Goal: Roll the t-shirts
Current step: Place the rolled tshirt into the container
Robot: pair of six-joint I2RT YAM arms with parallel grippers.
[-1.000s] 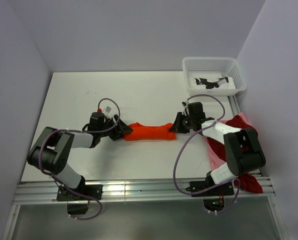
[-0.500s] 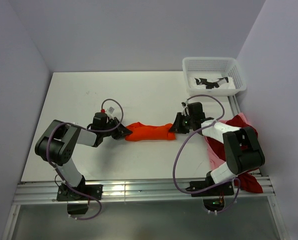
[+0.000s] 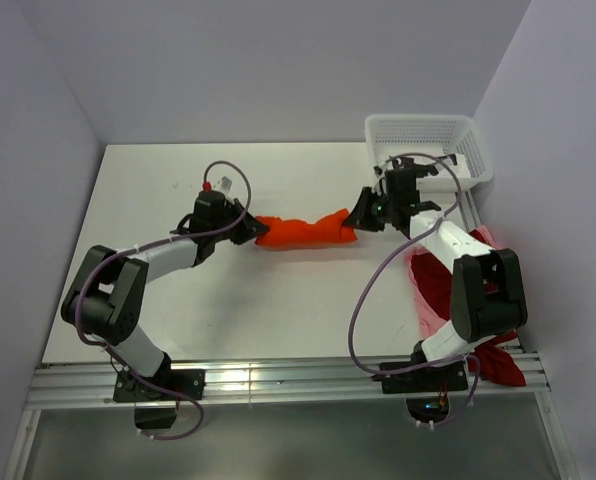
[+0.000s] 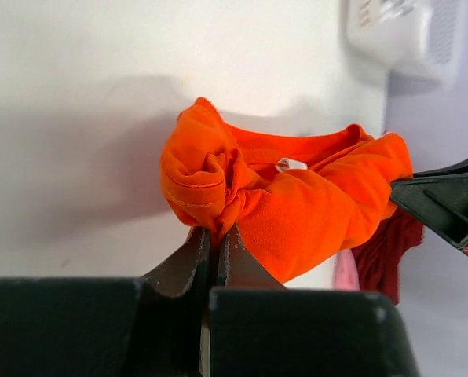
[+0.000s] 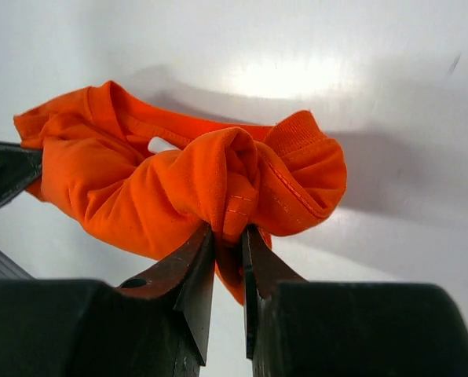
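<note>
The rolled bright orange t-shirt point(image 3: 303, 230) hangs stretched between my two grippers above the white table point(image 3: 168, 310). My left gripper point(image 3: 250, 230) is shut on its left end; in the left wrist view the tips point(image 4: 216, 238) pinch a fold of orange cloth point(image 4: 297, 204). On the right end my right gripper point(image 3: 358, 217) is shut, its fingers point(image 5: 228, 236) clamping a thick bunch of the orange t-shirt point(image 5: 179, 184). Dark red and pale pink t-shirts point(image 3: 440, 285) lie heaped at the table's right edge.
A white mesh basket point(image 3: 428, 150) with black and white contents stands at the back right corner, close behind my right gripper. The dark red cloth point(image 3: 498, 362) spills over the front right edge by the right arm's base. Purple cables loop above both arms.
My left gripper has closed on the orange t-shirt's left end. Both grippers have since carried the roll toward the back of the table, lifted off the surface.
</note>
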